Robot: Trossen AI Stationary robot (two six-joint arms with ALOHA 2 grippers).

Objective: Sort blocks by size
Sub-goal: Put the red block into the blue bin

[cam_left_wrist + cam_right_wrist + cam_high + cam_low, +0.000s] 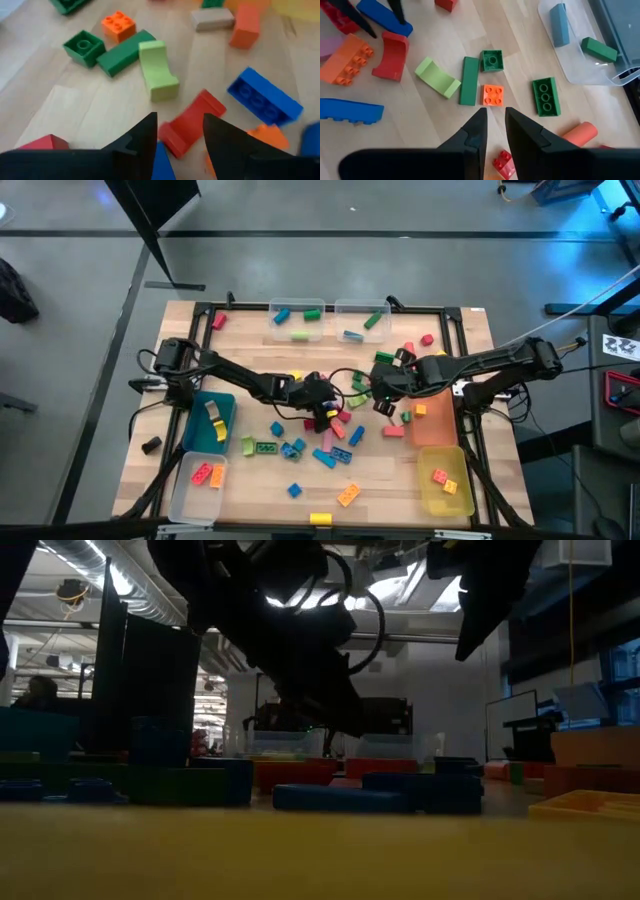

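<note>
Many small coloured blocks (300, 448) lie scattered on the middle of the wooden table. My left gripper (327, 412) is open and low over them. In the left wrist view its fingers (181, 131) stand on either side of a red arched block (192, 119) that lies on the wood. My right gripper (380, 392) hovers to the right of it, its fingers (495, 116) a narrow gap apart and empty. Just past its tips lie an orange square block (493, 95), a green bar (469, 80) and a small green cube (492, 60).
Two clear bins (297, 321) (362, 321) with a few blocks stand at the far edge. A blue bin (210, 422) and a clear bin (197, 480) are at the near left; an orange bin (436, 422) and a yellow bin (447, 481) at the near right.
</note>
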